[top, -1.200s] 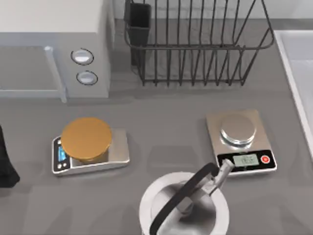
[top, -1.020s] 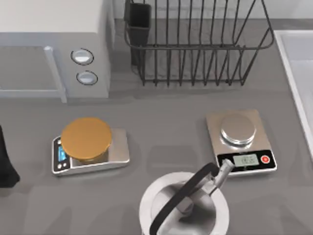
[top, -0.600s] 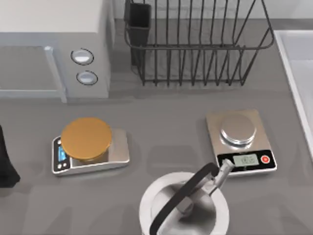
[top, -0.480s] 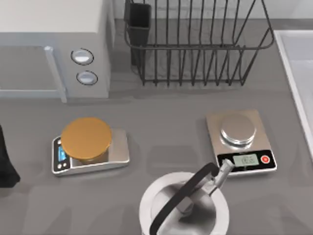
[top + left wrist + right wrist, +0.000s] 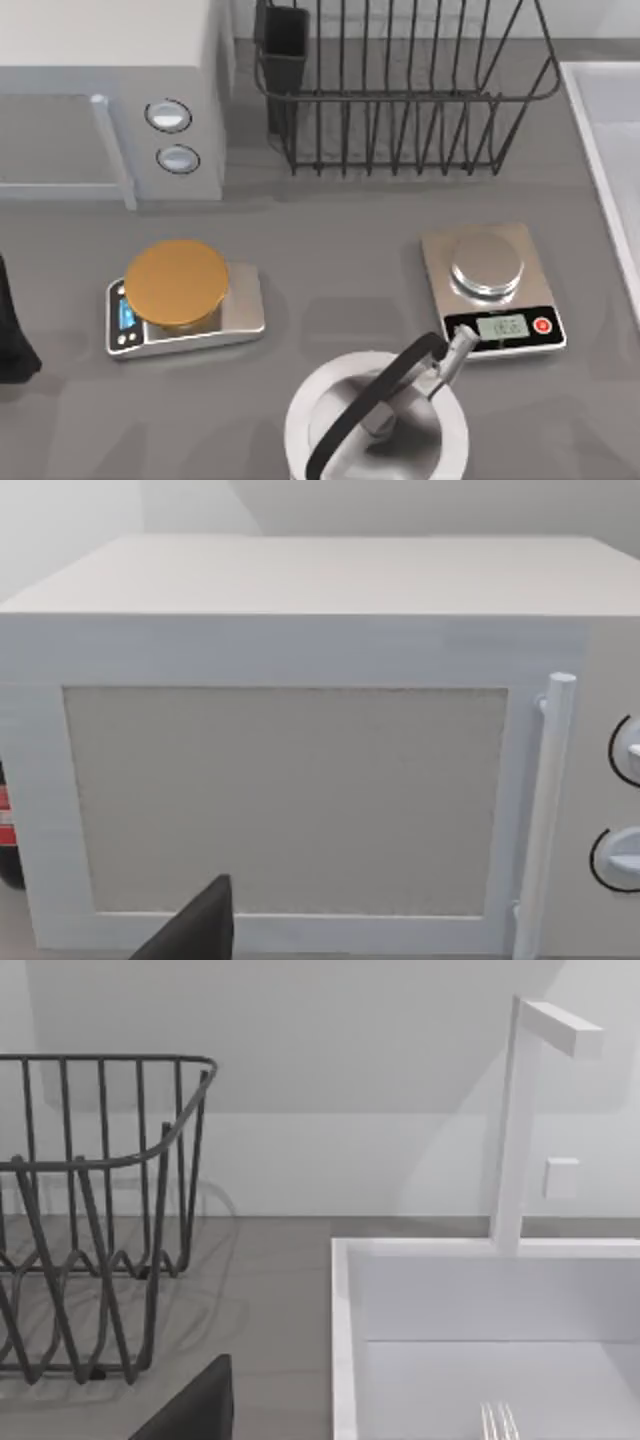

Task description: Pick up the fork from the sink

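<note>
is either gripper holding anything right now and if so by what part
Nothing appears held. The fork lies in the sink, its tines seen from the right wrist, ungrasped.

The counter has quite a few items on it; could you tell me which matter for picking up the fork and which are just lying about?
Belong to the job:
fork, its tines showing in the sink
sink

Just lying about:
dish rack
microwave
kettle
orange-topped scale
silver scale

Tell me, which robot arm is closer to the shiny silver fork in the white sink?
Right. Its wrist view looks into the pale white sink, where the silver fork's tines show. The left arm sits at the table's far left, facing the white microwave.
</note>
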{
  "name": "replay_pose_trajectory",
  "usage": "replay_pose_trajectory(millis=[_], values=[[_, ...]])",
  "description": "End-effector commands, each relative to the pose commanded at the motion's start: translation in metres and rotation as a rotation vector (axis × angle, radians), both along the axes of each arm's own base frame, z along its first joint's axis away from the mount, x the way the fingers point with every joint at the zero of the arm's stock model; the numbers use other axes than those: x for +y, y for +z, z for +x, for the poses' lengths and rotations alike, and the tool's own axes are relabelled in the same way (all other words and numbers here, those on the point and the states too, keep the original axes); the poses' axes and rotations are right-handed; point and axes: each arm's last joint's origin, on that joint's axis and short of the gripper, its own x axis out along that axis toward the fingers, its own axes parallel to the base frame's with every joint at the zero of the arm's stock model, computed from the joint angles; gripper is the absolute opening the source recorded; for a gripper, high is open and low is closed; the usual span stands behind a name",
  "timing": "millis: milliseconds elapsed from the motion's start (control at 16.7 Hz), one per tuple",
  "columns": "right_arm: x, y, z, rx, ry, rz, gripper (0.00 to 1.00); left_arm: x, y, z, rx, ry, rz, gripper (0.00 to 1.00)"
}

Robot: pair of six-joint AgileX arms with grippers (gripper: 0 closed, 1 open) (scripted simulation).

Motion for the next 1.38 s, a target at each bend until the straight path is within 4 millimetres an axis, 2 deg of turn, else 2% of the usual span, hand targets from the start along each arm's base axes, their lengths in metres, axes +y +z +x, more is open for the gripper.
replay_pose_trajectory(millis=[240,420,600,780,900,1080,1260,1380], values=[[0.000,0.000,0.000,0.000,0.000,0.000,1.00,0.000,0.000,0.000,0.000,0.000,0.000,1.00],[0.000,0.010,0.001,0.036,-0.005,-0.004,1.00,0.000,0.000,0.000,0.000,0.000,0.000,1.00],[-0.002,0.034,0.006,0.125,-0.017,-0.014,1.00,0.000,0.000,0.000,0.000,0.000,0.000,1.00],[-0.004,0.069,0.020,0.258,-0.032,-0.027,1.00,0.000,0.000,0.000,0.000,0.000,0.000,1.00],[-0.006,0.093,0.039,0.366,-0.043,-0.035,1.00,0.000,0.000,0.000,0.000,0.000,0.000,1.00],[-0.012,0.126,0.081,0.548,-0.056,-0.045,1.00,0.000,0.000,0.000,0.000,0.000,0.000,1.00],[-0.021,0.145,0.139,0.745,-0.063,-0.051,1.00,0.000,0.000,0.000,0.000,0.000,0.000,1.00],[-0.030,0.147,0.182,0.879,-0.064,-0.050,1.00,0.000,0.000,0.000,0.000,0.000,0.000,1.00]])
